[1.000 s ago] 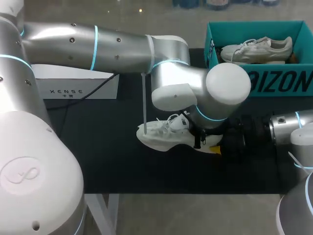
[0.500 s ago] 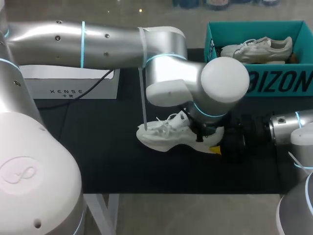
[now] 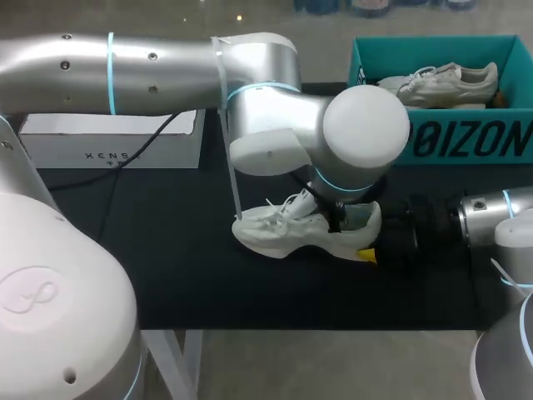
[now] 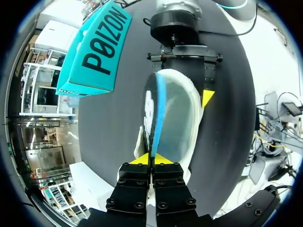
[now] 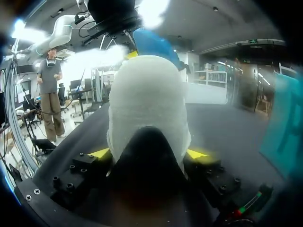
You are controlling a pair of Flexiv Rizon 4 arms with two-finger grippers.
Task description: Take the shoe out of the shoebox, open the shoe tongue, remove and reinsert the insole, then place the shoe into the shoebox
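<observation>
A white shoe lies on its sole on the black mat, toe pointing left. My right gripper comes in from the right, and its fingers press the heel from both sides. In the left wrist view my left gripper is shut on the edge of the blue and black insole. The insole stands on edge in the shoe's opening. In the head view my left arm's wrist covers that grip. The blue insole rises above the heel in the right wrist view.
The teal shoebox stands at the back right, with a second pale shoe in it. A white box with a black cable lies at the back left. The mat's front edge runs below the shoe.
My left arm's elbow and wrist have swung left and back, still over the shoe. The shoe has stayed in place, and the right arm has not moved.
</observation>
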